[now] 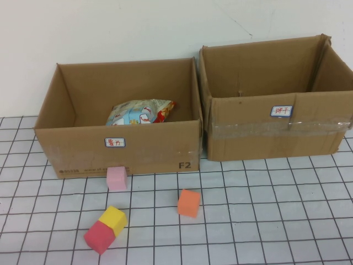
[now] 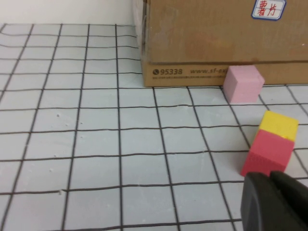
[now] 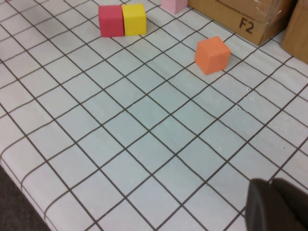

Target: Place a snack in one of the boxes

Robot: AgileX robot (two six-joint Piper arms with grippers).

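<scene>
A snack bag [image 1: 140, 113], light blue with red print, lies inside the left cardboard box [image 1: 118, 154], which has a label on its front. The right cardboard box [image 1: 276, 135] shows nothing inside. Neither arm shows in the high view. My left gripper [image 2: 270, 175] appears only in the left wrist view, shut and empty, low over the table just in front of the red block [image 2: 267, 153]. My right gripper [image 3: 269, 185] appears only in the right wrist view, shut and empty, over the tiled table near its front edge.
On the grid-patterned table in front of the left box lie a pink block [image 1: 116, 178], an orange block [image 1: 189, 202], and a yellow block [image 1: 114, 219] touching a red block [image 1: 99, 237]. The table's front edge [image 3: 14, 178] shows in the right wrist view.
</scene>
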